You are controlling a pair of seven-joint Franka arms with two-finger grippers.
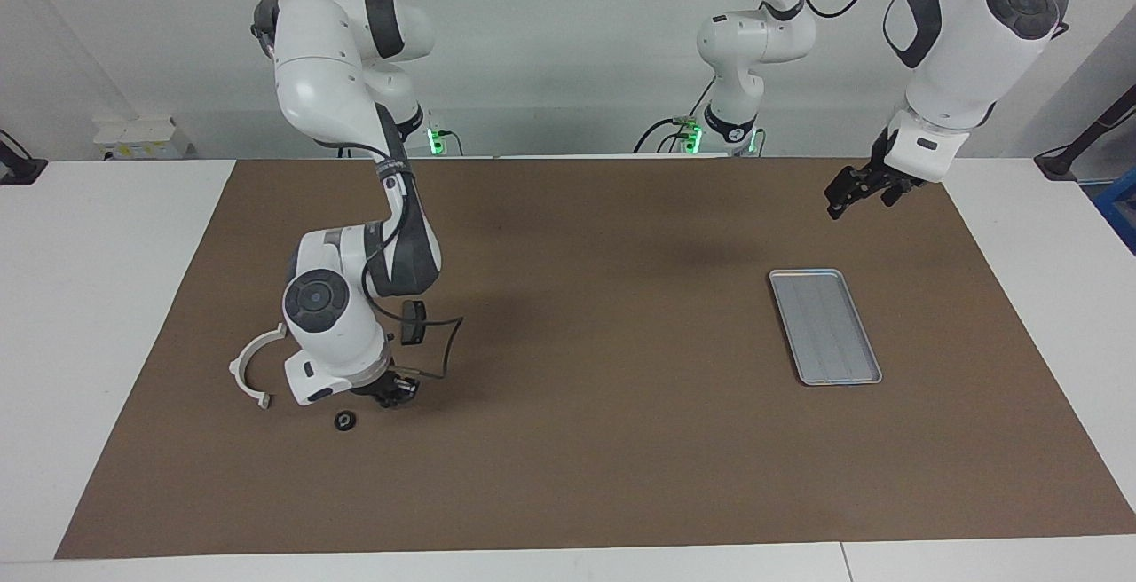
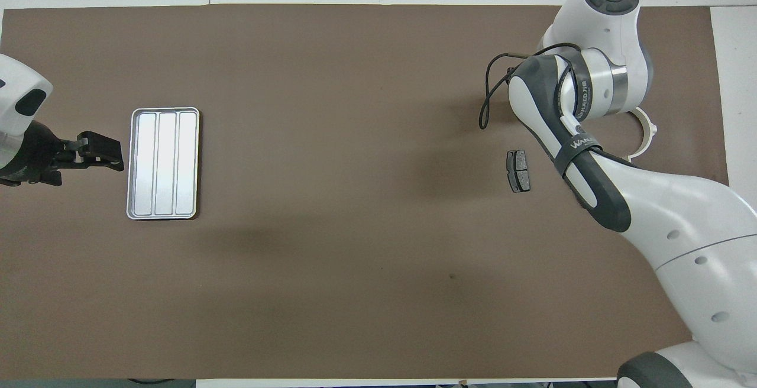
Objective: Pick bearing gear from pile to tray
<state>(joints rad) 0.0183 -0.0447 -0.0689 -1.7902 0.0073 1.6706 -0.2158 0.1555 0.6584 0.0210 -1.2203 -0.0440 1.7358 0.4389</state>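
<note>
The pile lies at the right arm's end of the brown mat. Its white curved arc (image 1: 251, 367) shows in both views (image 2: 646, 137). A small black round piece (image 1: 345, 420) lies beside it, farther from the robots. One dark grey pad (image 2: 518, 170) lies toward the table's middle. My right gripper (image 1: 393, 394) is down at the mat beside the round piece; the overhead view hides it under the wrist. The silver tray (image 1: 825, 326) lies empty at the left arm's end (image 2: 162, 163). My left gripper (image 1: 859, 194) hangs open over the mat beside the tray (image 2: 102, 154).
The brown mat (image 1: 586, 440) covers most of the white table. A black cable (image 1: 448, 347) loops from the right wrist. Small white boxes (image 1: 142, 137) stand at the table's edge past the right arm's end of the mat.
</note>
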